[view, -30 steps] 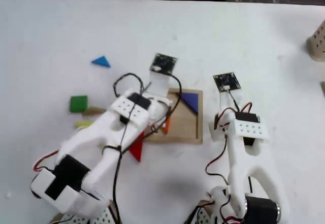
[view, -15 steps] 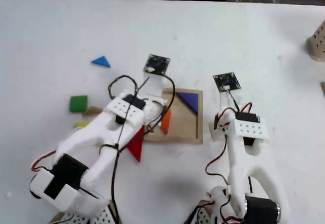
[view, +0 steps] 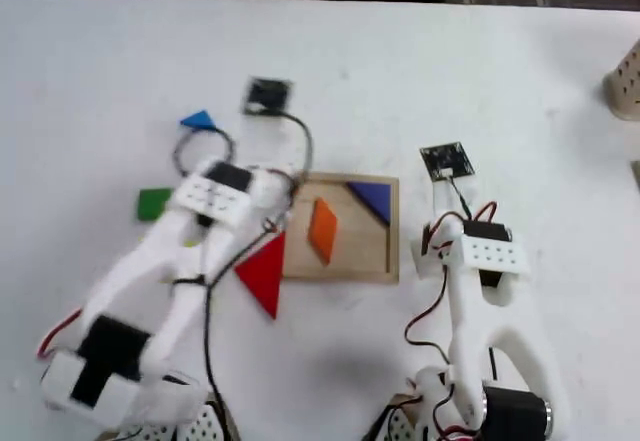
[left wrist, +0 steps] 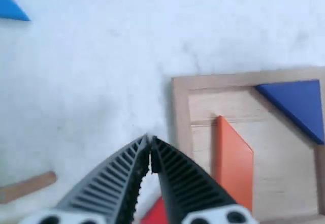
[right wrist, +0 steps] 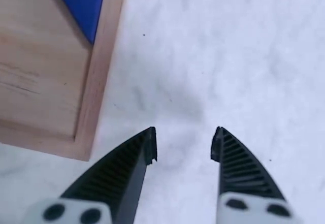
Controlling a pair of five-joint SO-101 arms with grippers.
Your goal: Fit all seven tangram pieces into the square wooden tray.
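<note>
Tray: the square wooden tray (view: 345, 277) lies on the white table (view: 500, 71), between the two arms and a little nearer the right one.
In the tray: an orange parallelogram (view: 322, 229) lies flat left of the middle; a blue triangle (view: 374, 199) fills the far right corner. The two are apart, with bare wood between them.
At the rim: a red triangle (view: 264, 271) lies on the table at the tray's near left side, one tip up against the left rim.
Loose pieces: a small blue triangle (view: 199, 121) sits far left, well apart from the tray; a green square (view: 153, 203) lies left of the left arm; a tan piece (left wrist: 28, 186) lies on the table to the left, near that arm.
Left gripper: the left gripper (left wrist: 150, 144) hangs over the table just left of the tray's far left corner, its jaws pressed together with nothing between them.
Right gripper: the right gripper (right wrist: 183, 145) is over the table just beside the tray's right rim, its jaws spread and holding nothing.
</note>
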